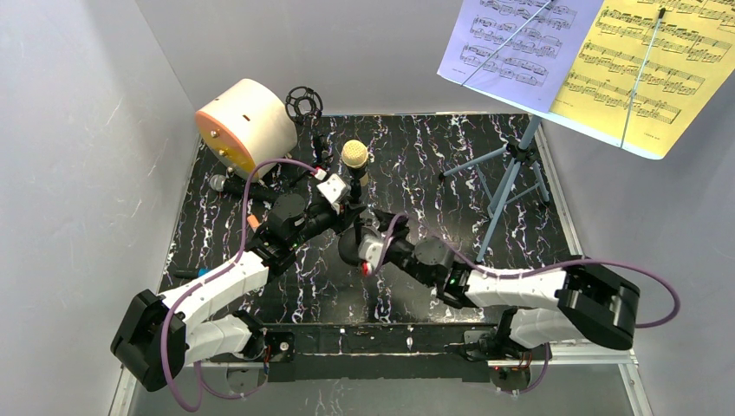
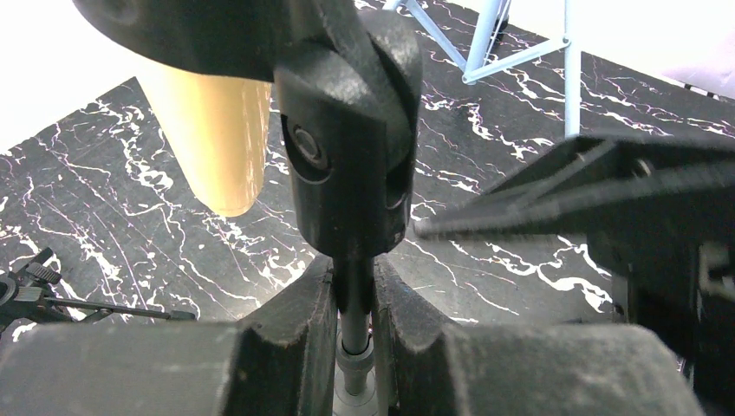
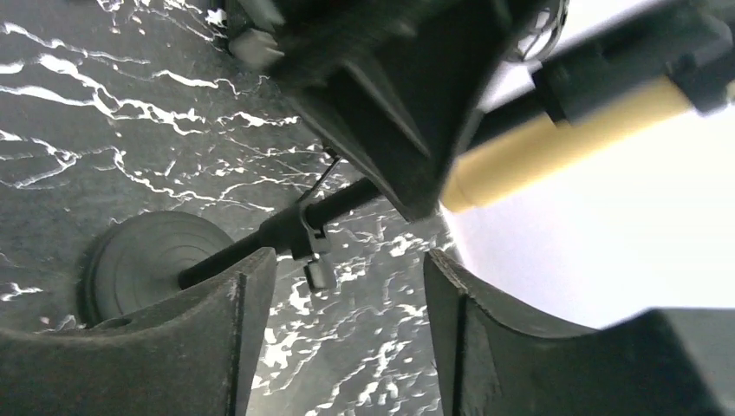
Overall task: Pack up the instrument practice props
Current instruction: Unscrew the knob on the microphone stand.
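The cream microphone (image 1: 353, 156) sits clipped on the black round-base mic pole (image 1: 356, 201) at the table's middle. My left gripper (image 1: 350, 208) is shut on the pole's thin shaft (image 2: 355, 299) just under the clip (image 2: 347, 147); the cream body (image 2: 217, 130) hangs beside it. My right gripper (image 1: 365, 249) is open, jaws wide, right by the round base (image 3: 147, 260) and the pole (image 3: 260, 241); the pole's small black knob is between its fingers. A silver-headed microphone (image 1: 224, 184) lies at the left. The blue tripod music rack (image 1: 511, 173) holds lavender (image 1: 511, 43) and yellow (image 1: 650, 61) score sheets.
A big cream cylinder with an orange face (image 1: 247, 121) lies at the back left, with a black round wire frame (image 1: 303, 102) behind it. Part of a black tripod (image 2: 35, 290) shows low left in the left wrist view. White walls close in the marbled black table (image 1: 260, 295).
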Controlling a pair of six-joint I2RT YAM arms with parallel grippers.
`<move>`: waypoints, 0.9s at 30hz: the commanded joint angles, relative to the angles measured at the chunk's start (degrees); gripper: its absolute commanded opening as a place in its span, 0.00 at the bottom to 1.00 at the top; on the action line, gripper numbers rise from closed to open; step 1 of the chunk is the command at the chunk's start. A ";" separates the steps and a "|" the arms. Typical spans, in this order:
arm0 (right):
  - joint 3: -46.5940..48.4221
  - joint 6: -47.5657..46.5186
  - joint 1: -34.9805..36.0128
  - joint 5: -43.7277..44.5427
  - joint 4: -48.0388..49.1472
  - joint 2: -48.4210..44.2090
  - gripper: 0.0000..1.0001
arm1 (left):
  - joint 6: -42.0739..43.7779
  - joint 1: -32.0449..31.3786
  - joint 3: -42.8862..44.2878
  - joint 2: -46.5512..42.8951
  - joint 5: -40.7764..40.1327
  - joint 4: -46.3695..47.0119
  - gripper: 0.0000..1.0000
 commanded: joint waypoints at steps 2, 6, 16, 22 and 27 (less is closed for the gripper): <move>3.06 35.40 -8.02 -7.98 -10.57 -7.08 0.75 | 0.89 -0.43 -1.50 -0.57 1.58 -2.35 0.00; 3.56 56.75 -15.58 -18.30 -13.57 -9.74 0.82 | 0.97 -0.48 -1.56 -0.70 1.81 -2.18 0.00; 3.25 97.32 -25.44 -29.14 -10.00 -4.81 0.81 | 0.80 -0.59 -2.07 -1.32 2.48 -1.47 0.00; 4.17 108.95 -27.77 -35.67 -5.80 1.14 0.74 | 0.80 -0.52 -2.19 -1.49 2.60 -1.22 0.00; 4.49 113.02 -28.46 -40.15 -0.16 5.68 0.66 | 0.78 -0.54 -2.18 -1.50 2.75 -0.98 0.00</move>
